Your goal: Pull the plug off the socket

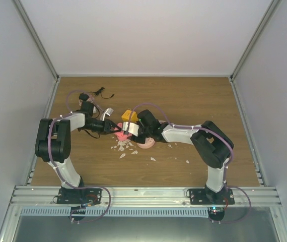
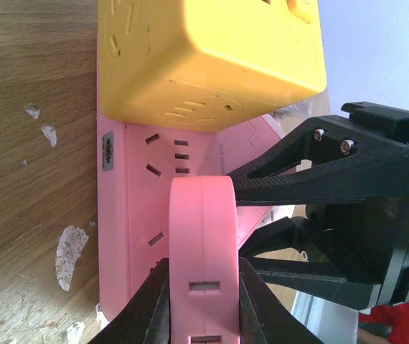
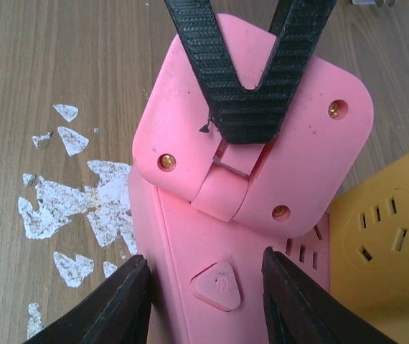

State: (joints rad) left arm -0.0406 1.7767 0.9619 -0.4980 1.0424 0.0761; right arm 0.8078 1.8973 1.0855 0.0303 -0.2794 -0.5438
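Gripping the pink plug across its flat faces, the left gripper is closed tight on my feed. The plug sits against the slotted face of the socket, mid-table between the two arms. The right gripper is closing on the socket's sides, its fingers flanking a raised triangular button whose embossed mark I cannot read. A small grey label on the socket is too blurred to make out. A yellow cube adaptor rests against the socket just beyond the plug.
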